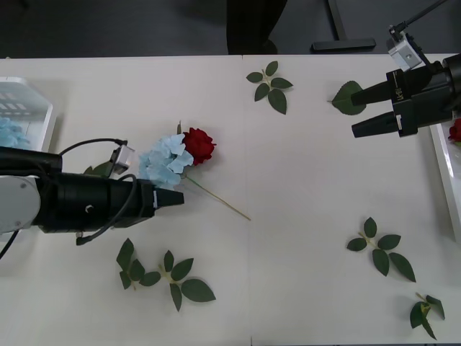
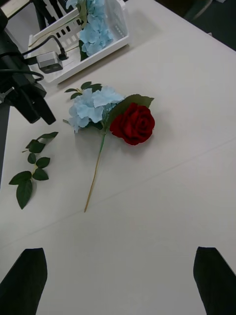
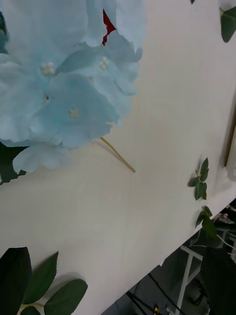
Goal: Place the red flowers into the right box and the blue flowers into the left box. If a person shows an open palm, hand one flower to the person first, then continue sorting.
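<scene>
Closest in, low over the pale counter (image 1: 302, 216): left gripper (image 1: 178, 198) on its black arm, black fingers (image 3: 14, 275) spread apart and holding nothing. Right at those fingertips, nearly touching: pale sky-blue hydrangea head (image 1: 164, 160) of many small petals, lying flat on the counter. Pressed against the hydrangea's far side from the left fingers: deep-red rose (image 1: 199, 145), the hydrangea's thin green stem (image 1: 220, 202) running out across the counter, past the left fingertips. Behind the left fingers, back along the arm and beyond it: white slotted plastic basket (image 1: 45, 115) at the counter's edge, with more pale blue flowers (image 1: 9, 133) inside.

Across the counter, well apart from both loose flowers: right gripper (image 1: 358, 112), raised, its two black fingers (image 2: 27, 280) parted and empty, pointing toward the rose and hydrangea. Behind the right fingers, by the wrist: thin straight rim of a white shallow box (image 1: 445, 173), with a bit of another red flower (image 1: 455, 131) showing inside.

Scattered around: loose green leaf sprigs (image 1: 169, 277), one cluster near the left arm, one leaf just beside the right fingers, others well away from both.
</scene>
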`<state>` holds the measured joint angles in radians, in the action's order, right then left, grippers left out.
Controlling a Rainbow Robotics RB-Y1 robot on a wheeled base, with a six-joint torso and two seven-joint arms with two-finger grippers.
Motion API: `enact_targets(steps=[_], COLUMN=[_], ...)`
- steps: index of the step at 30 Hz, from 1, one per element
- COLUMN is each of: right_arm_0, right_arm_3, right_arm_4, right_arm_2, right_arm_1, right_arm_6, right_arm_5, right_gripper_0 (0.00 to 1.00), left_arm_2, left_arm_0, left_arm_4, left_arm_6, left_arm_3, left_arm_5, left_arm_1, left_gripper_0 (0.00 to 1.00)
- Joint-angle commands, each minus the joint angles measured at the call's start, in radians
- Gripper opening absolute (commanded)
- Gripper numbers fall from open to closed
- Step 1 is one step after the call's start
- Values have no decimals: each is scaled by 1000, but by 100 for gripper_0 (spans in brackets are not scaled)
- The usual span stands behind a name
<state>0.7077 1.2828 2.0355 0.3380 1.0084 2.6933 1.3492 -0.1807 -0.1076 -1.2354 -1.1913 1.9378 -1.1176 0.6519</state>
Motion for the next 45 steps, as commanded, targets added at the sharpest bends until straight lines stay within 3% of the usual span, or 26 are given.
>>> enact_targets(steps=[1, 7, 11, 19, 31, 45], right_arm_0=[-1, -1, -1, -1, -1, -1], right_arm_3=[1, 1, 1, 1, 1, 1], right_arm_4=[5, 5, 5, 5, 5, 5], right_arm_2=[-17, -17, -17, -17, -17, -17], right_arm_1=[13, 13, 13, 13, 13, 13], right_arm_6=[12, 12, 12, 12, 12, 12], right_arm_5=[-1, -1, -1, -1, -1, -1], right_gripper_0=[86, 87, 97, 100, 100, 100], left_arm_2=[-95, -195, -244, -339, -410, -416], left_arm_0=[-83, -164, -202, -317, -422, -449], left_arm_4=[171, 386, 475, 685, 938, 1091], left_arm_6=[246, 527, 630, 832, 1006, 1049], left_arm_3=[92, 127, 122, 10, -195, -290], left_arm_5=[-28, -142, -171, -176, -159, -159], left_arm_1=[-55, -123, -156, -224, -317, -310], left_gripper_0=[100, 100, 100, 100, 100, 100])
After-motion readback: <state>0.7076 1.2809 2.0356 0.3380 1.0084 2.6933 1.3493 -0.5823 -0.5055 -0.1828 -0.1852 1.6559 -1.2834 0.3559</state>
